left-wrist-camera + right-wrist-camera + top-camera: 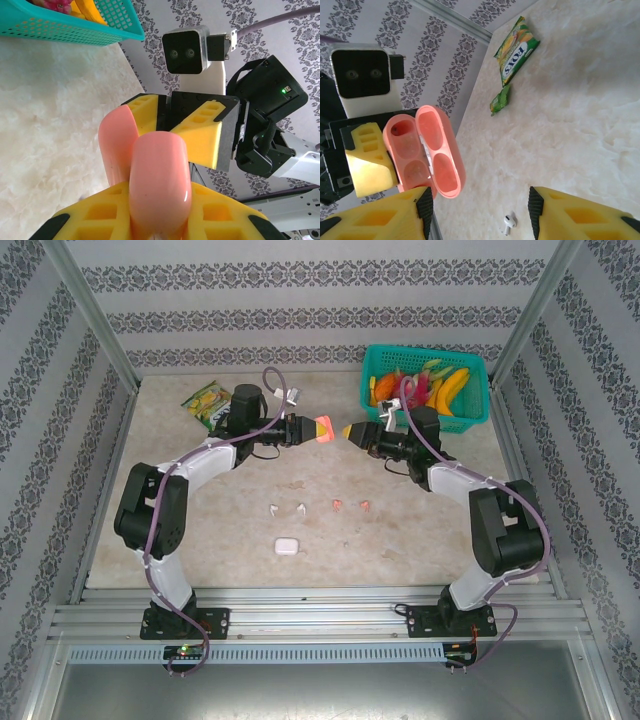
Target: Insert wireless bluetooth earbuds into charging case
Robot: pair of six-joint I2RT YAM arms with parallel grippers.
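Observation:
My left gripper (312, 429) is shut on a coral-pink charging case (324, 430), held up over the back middle of the table. The case (427, 150) has its lid swung open and both sockets are empty. In the left wrist view the case (160, 180) stands between my yellow fingers (95, 215). My right gripper (350, 432) faces it a short way to the right, open with nothing between its fingers (380, 215). Two white earbuds (274, 507) (301, 508) and two coral-pink earbuds (338, 504) (366, 504) lie in a row on the table.
A shut white case (287, 546) lies near the front middle. A teal basket (478, 390) of toy fruit stands at the back right, close behind the right arm. A green snack packet (207, 403) lies at the back left.

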